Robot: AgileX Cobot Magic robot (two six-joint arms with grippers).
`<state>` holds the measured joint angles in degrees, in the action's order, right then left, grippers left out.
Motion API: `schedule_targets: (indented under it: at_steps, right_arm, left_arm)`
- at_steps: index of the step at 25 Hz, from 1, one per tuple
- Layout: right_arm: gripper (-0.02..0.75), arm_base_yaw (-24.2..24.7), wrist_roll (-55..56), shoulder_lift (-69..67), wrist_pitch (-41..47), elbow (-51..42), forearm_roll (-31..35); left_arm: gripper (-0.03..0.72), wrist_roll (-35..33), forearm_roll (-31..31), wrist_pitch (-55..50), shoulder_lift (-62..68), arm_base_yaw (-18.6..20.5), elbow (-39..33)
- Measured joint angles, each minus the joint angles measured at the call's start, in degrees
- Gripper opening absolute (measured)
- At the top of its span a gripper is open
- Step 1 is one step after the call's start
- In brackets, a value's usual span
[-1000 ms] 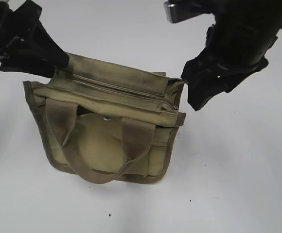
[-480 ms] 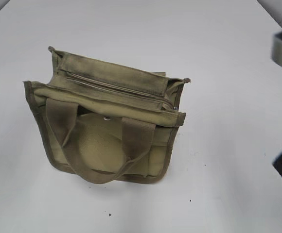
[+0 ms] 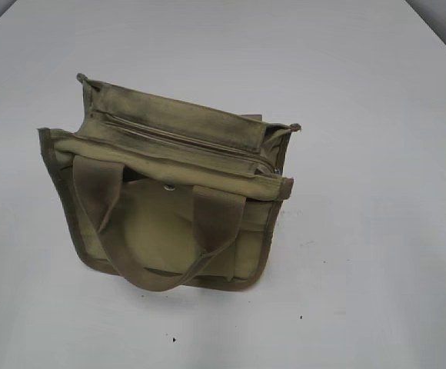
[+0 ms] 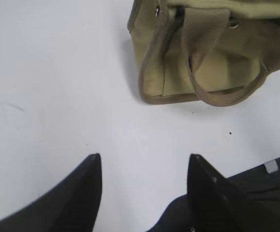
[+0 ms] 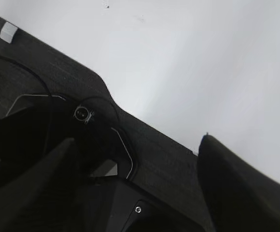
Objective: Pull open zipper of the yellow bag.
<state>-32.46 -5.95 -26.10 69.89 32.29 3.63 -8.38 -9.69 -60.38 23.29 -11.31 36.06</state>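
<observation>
The yellow bag [image 3: 158,223] stands alone on the white table, with its webbing handles [image 3: 217,217] drooping toward the front. Its zipper [image 3: 184,141] runs along the top, and a small silver pull [image 3: 276,171] sits at the right end. Neither gripper appears in the exterior view. In the left wrist view the bag [image 4: 152,67] lies at the upper right. My left gripper [image 4: 145,157] hangs open over bare table well short of it, with nothing between its fingers. My right gripper [image 5: 137,140] is open and empty over a dark edge, and the bag is out of that view.
A silver snap [image 3: 170,185] sits on the bag's front, between the handles. White tabletop [image 3: 361,269] surrounds the bag on all sides. A dark textured border [image 5: 58,72] with a white tag [image 5: 7,31] lies under the right gripper. The same border [image 4: 271,166] shows at the lower right of the left wrist view.
A second ago both grippers were at the bag's top corners. Both have since pulled away out of the exterior view, the right one leaving last. The bag has not moved.
</observation>
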Motion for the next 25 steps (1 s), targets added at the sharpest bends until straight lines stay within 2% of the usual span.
schedule_targets:
  at_steps: [6, 10, 16, 25]
  right_arm:
    - [0.586, 0.0, -0.7, 12.0, 0.1, -2.0, 0.4]
    - [0.586, 0.0, -0.9, 15.8, -0.3, -2.2, 0.4]
    - [0.586, 0.0, -1.0, 16.3, -5.9, -4.2, 0.4]
    - [0.586, 0.0, -1.6, 16.3, -7.0, -4.4, 0.6]
  left_arm:
    - [0.433, 0.0, 2.0, -1.0, -16.3, 0.0, -5.0]
    - [0.415, 0.0, 2.0, -0.9, -22.6, 0.0, -6.1]
    - [0.389, 0.0, 1.9, -0.8, -23.6, 0.0, -6.1]
    - [0.366, 0.0, 1.8, -0.6, -23.6, 0.0, -6.2]
